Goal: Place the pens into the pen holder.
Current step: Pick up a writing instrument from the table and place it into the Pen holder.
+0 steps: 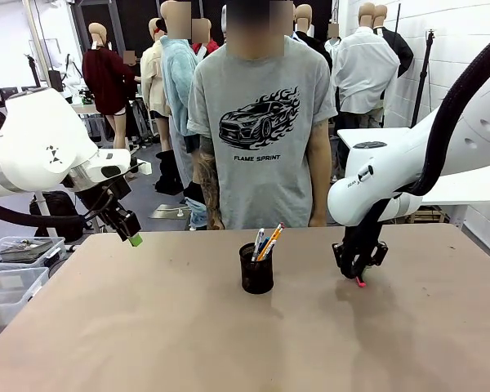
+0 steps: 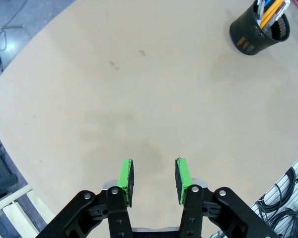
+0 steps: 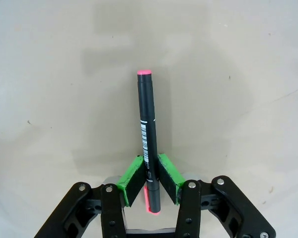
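The right gripper [image 3: 149, 167] is clamped on the dark pink-tipped pen [image 3: 146, 111] near one end, the pen's long axis running straight ahead between the pads, with the mesh pen holder [image 1: 256, 276] well off to that gripper's left.

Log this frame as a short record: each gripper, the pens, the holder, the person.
right gripper: shut on the dark pen, low at the table
left gripper: open, empty, held above the table's left side
pen holder: upright, mid-table
several pens: standing in the pen holder
person: standing at the far side
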Robot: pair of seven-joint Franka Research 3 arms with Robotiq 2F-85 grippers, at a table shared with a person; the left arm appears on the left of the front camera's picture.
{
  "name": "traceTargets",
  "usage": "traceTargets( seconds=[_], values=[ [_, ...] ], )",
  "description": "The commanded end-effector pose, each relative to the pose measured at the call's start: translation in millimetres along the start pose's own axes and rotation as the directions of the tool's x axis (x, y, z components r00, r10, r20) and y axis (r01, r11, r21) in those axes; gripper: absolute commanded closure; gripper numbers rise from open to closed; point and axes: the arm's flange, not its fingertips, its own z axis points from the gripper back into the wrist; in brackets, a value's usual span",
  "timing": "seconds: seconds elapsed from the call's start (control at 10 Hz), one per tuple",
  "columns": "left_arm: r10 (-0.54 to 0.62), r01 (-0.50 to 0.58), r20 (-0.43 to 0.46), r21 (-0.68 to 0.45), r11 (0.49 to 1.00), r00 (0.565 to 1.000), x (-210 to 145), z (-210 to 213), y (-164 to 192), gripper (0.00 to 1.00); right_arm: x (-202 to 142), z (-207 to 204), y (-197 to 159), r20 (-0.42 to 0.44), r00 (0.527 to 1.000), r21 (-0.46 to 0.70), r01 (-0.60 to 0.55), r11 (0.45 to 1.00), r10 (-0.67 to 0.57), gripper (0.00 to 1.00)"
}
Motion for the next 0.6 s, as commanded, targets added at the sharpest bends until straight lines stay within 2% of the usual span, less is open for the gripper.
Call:
traceTargets(
  seconds=[0.0,0.2,0.5],
  values=[
    [-0.025,0.025,0.005,-0.002,1.0,1.0,-1.5,0.2,3.4,0.54,4.0,4.0,0.6,-0.048,0.998,-0.032,-0.048,0.998,0.046,1.0],
    [-0.025,0.025,0.005,-0.002,1.0,1.0,-1.5,0.2,3.4,0.54,4.5,9.5,1.6,-0.082,0.993,-0.1,-0.088,0.991,0.08,1.0],
    [-0.025,0.025,0.005,-0.002,1.0,1.0,-1.5,0.2,3.4,0.54,-4.7,8.0,6.8,-0.057,0.987,-0.071,-0.152,0.986,0.148,1.0]
  ],
)
